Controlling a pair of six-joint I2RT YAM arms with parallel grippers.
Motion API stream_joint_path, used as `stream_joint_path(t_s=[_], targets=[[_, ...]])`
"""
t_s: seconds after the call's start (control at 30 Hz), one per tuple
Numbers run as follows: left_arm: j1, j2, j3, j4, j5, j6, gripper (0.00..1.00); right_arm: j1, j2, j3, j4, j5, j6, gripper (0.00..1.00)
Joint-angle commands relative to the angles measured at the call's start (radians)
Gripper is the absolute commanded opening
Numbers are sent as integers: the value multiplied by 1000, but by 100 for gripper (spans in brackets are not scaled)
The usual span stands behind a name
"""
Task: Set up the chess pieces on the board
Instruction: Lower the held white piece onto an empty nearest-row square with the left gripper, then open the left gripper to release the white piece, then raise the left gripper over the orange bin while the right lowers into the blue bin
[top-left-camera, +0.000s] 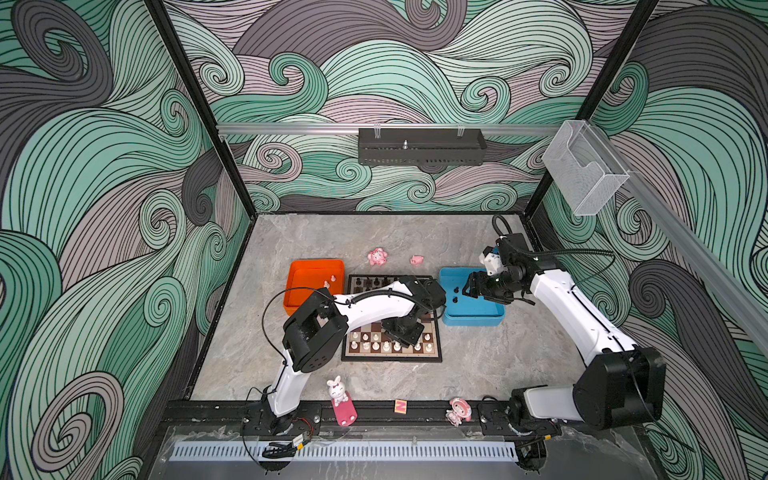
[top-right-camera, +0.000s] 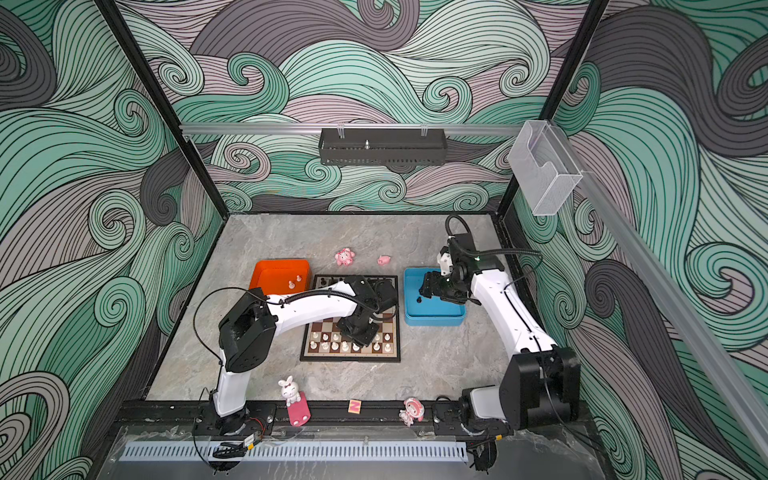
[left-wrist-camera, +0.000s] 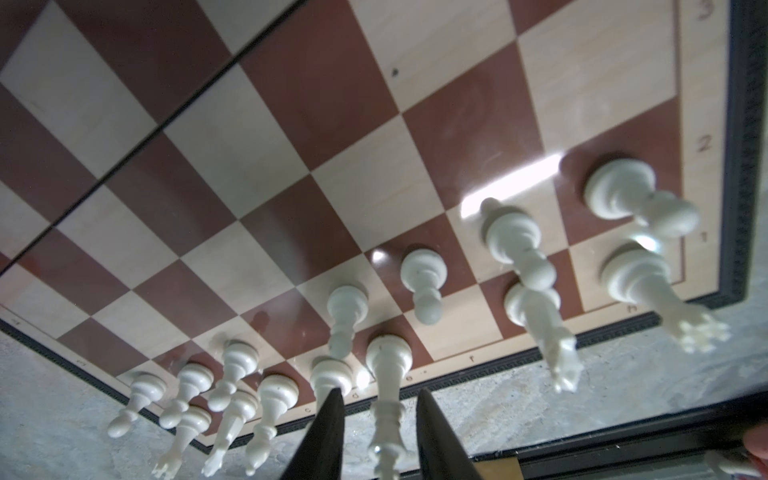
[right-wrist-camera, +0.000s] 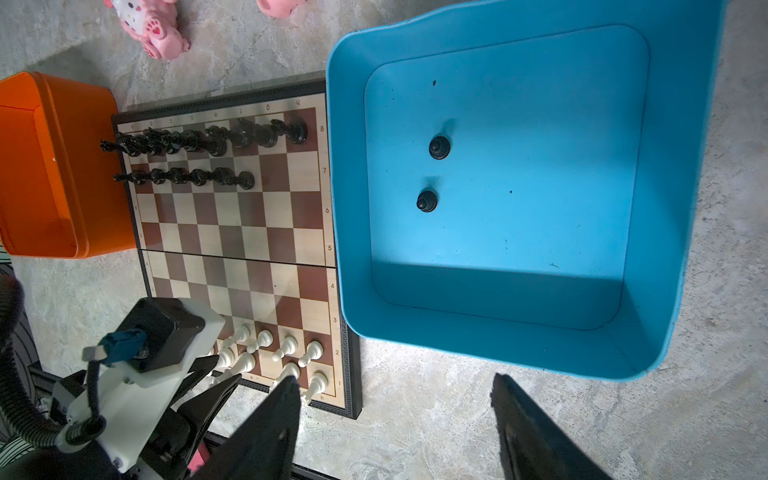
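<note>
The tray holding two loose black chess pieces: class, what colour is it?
Blue; the tray shows best in the right wrist view.

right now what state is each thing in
board, flat, partly filled
white pieces, upright on near rows
black pieces, upright on far rows, two gaps
blue tray, holds two black pieces
orange tray, holds two white pieces
left end effector, open around a white piece
right end effector, open, empty

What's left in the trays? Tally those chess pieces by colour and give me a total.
Black pieces, in the blue tray: 2
White pieces, in the orange tray: 2
Total: 4
</note>
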Motion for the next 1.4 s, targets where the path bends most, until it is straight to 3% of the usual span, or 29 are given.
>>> stream_joint_path(t_s=[0.0,0.27,0.53,0.77,0.97,1.2,1.37], targets=[[-14,-23,42,-57,-21,-12,35,-5,2,-1,-11,-10,-5,74],[-14,-73,123,-122,-41,-1,51,-8,-5,4,-12,-11,-2,77],[-10,-111,199,-168,-98,3,68,-35,-38,27,-7,33,7,91],[39,-135,212,-160,-99,28,85,-51,53,100,-5,27,30,88],[177,-183,198,-130,-69,66,87,-49,218,180,22,29,50,76],[421,-227,156,-91,-29,125,88,-10,412,265,43,85,46,56],[594,-221,117,-61,9,165,88,13,524,320,47,129,43,50]])
